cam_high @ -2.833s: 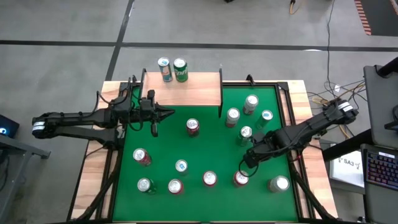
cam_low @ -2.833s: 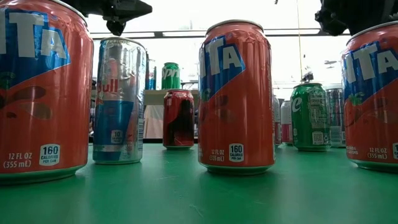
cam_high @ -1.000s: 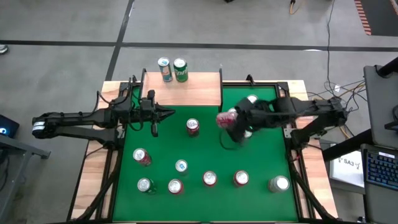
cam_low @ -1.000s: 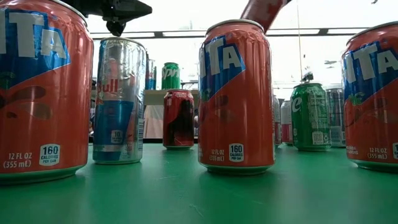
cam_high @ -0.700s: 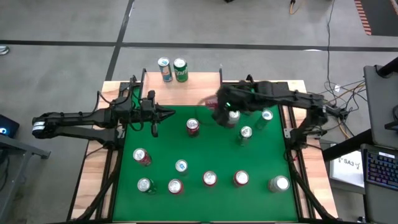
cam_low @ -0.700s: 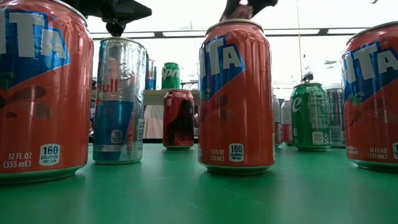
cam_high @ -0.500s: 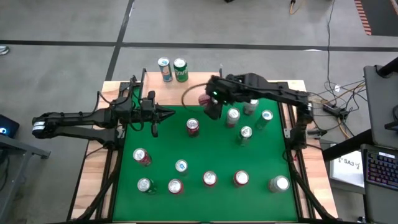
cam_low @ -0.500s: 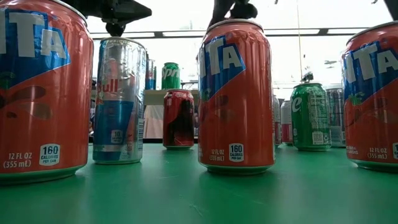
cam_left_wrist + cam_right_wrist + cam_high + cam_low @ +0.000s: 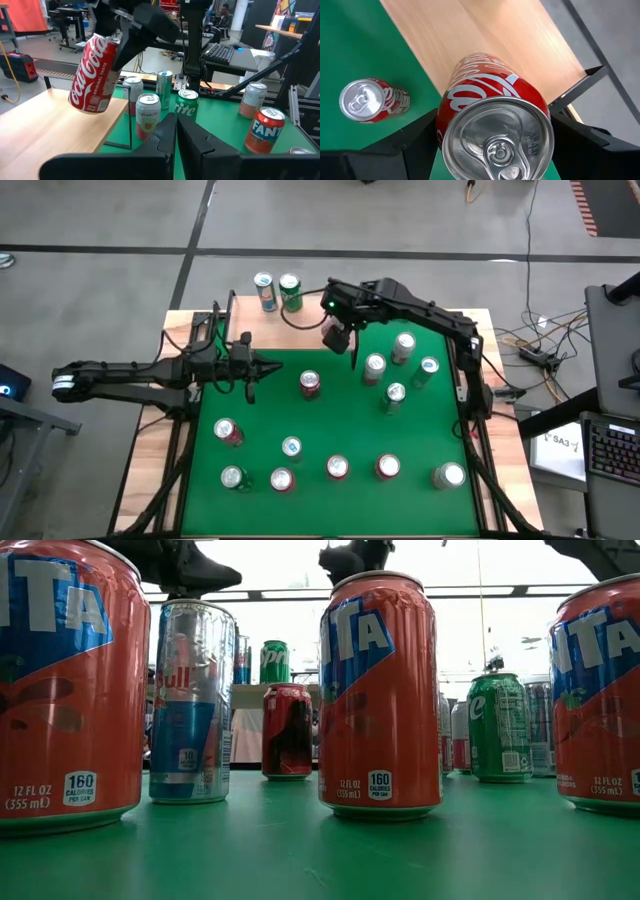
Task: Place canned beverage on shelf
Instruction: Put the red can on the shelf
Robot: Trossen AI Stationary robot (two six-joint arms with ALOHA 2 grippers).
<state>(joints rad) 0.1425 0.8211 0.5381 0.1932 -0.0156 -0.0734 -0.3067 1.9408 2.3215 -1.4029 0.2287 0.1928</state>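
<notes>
Where a second earlier it had hung over the green table (image 9: 330, 420), the red cola can (image 9: 95, 75) now hung tilted above the shelf (image 9: 305, 330), clamped between the right gripper (image 9: 336, 338) fingers spread wide; only lowering remained, I judged. The left gripper (image 9: 252, 365) waited closed nearby.

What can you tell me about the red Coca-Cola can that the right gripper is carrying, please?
The Coca-Cola can is a red aluminium can with white script lettering and a silver top whose pull tab looks unopened. The right gripper holds it by its sides, in the air and tilted, over the near edge of the light-wood shelf. It touches nothing but the fingers. No dents show.
</notes>
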